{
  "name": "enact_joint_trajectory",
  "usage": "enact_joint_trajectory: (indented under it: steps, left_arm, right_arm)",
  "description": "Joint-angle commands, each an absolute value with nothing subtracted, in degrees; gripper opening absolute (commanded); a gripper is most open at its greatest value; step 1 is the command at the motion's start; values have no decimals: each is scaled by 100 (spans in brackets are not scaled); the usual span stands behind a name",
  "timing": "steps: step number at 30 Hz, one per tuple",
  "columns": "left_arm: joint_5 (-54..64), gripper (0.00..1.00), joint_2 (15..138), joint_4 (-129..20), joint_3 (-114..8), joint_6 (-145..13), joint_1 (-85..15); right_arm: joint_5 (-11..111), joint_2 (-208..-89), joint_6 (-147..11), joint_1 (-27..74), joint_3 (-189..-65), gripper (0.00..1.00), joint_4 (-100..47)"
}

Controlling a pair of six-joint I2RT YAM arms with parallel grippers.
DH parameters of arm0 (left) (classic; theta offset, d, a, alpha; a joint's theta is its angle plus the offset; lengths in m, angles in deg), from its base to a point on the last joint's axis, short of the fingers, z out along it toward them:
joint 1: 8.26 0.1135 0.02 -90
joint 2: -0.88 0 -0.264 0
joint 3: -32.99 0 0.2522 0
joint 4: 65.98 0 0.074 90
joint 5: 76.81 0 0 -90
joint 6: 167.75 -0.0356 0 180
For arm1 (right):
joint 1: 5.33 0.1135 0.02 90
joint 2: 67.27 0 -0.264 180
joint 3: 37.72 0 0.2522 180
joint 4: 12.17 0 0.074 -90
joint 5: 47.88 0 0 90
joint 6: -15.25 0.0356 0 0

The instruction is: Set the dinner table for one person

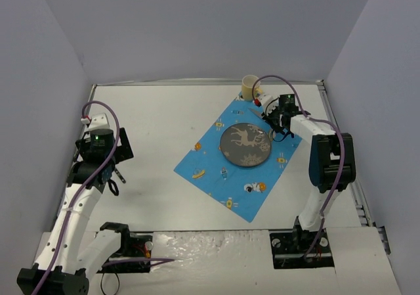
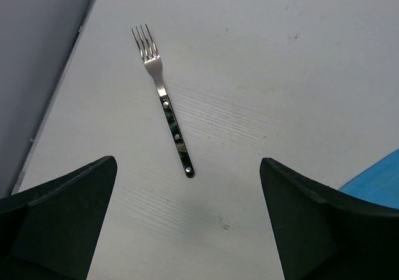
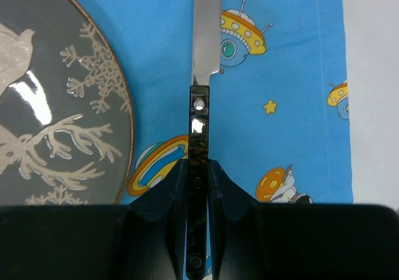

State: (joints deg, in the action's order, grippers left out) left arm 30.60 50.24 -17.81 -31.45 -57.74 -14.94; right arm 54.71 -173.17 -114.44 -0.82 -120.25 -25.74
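One knife pinched by right gripper | left gripper agape above fork on dinner table

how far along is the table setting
Done: the plate sits on the blue cartoon-print cloth, with a cup at the cloth's far corner. In hand: the right claw is shut on the knife, blade over the cloth beside the plate. Still to do: the fork lies on the bare table below the open left claw.
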Motion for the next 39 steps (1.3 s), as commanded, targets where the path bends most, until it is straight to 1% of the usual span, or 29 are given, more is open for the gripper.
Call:
enact_joint_trajectory:
  steps: [1, 9, 18, 26, 30, 32, 33, 35, 39]
  left_arm:
    - [3083, 97, 5028, -1999, -3251, -5848, -1468]
    - [3121, 97, 5097, -1979, -3263, -5859, -1459]
    - [3130, 97, 5185, -1953, -3272, -5868, -1459]
    - [3146, 97, 5220, -1953, -3280, -5877, -1459]
    - [3121, 97, 5255, -1952, -3280, -5877, -1459]
    - [3121, 97, 5247, -1944, -3280, -5877, -1459]
    - [3121, 97, 5248, -1944, -3280, -5877, -1459]
    - [3114, 97, 5263, -1953, -3280, -5877, -1459]
    - [3112, 97, 5273, -1953, -3280, -5877, -1459]
  right_arm:
    - [5344, -17468, -11726, -111, -12560, 0, -2326]
    - [5170, -17923, -12132, -260, -12803, 0, -2338]
    - [5118, -18305, -12352, -435, -12916, 4, -2320]
    - [4886, -18511, -12524, -445, -13133, 5, -2320]
    - [4880, -18577, -12573, -436, -13227, 11, -2329]
    - [4872, -18611, -12582, -428, -13252, 19, -2329]
    - [4870, -18628, -12591, -436, -13253, 20, -2329]
    - [4833, -18631, -12606, -407, -13261, 28, -2329]
    - [4720, -18628, -12591, -401, -13270, 33, -2330]
